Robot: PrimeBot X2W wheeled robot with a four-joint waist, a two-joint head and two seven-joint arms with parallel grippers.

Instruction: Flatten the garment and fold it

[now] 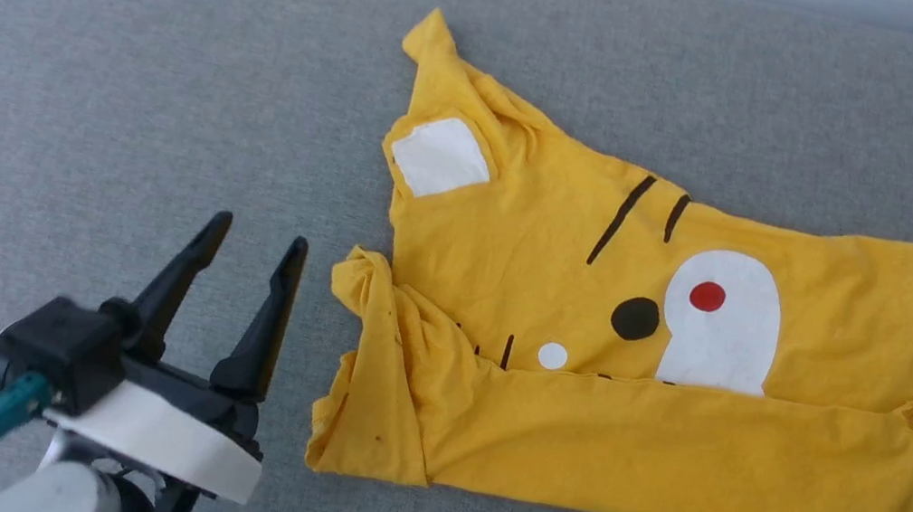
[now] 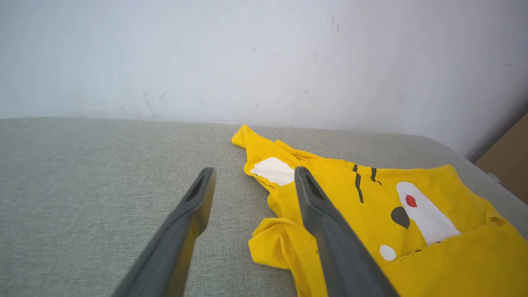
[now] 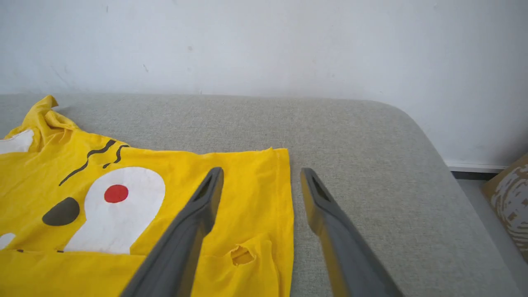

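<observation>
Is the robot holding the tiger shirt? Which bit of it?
Nothing is held. The left end effector and the right end effector are both open, and the shirt lies free.

Left hand (image 1: 260, 231) spread, empty, beside half-folded garment (image 1: 690, 458).

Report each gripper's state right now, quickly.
Left gripper: open, holding nothing, beside the garment.
Right gripper: open, holding nothing, above the garment's edge.
</observation>
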